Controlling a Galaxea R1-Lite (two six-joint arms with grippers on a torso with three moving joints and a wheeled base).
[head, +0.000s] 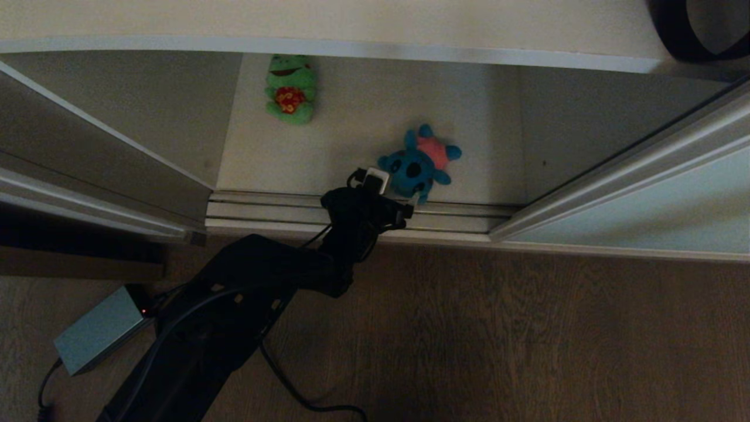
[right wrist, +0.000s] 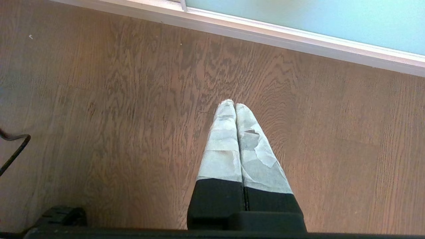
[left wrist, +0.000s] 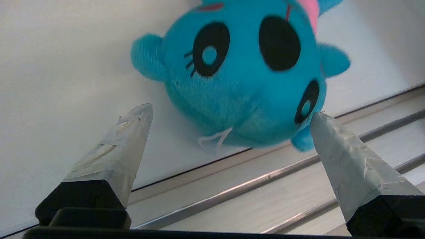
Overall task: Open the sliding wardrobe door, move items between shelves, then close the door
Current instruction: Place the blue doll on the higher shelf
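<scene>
The sliding wardrobe door (head: pixel 656 199), frosted pale glass in an off-white frame, stands pushed to the right, leaving the wardrobe open. A blue plush toy (head: pixel 419 161) with a pink back lies on the lower shelf (head: pixel 363 146), close behind the floor track. My left gripper (head: pixel 408 199) reaches over the track to it. In the left wrist view the gripper (left wrist: pixel 230 111) is open, its taped fingers (left wrist: pixel 129 142) spread either side of the toy (left wrist: pixel 245 83); one tip touches the toy's edge. The upper shelf's (head: pixel 351 50) pale edge runs across above. My right gripper (right wrist: pixel 231 103) hangs shut over the floor.
A green frog plush (head: pixel 290 88) lies further back on the lower shelf. The metal door track (head: pixel 281 211) runs along the wardrobe's front. A grey box (head: pixel 99 331) with cables sits on the wood floor at left. A dark object (head: pixel 685 29) rests on the upper shelf, right.
</scene>
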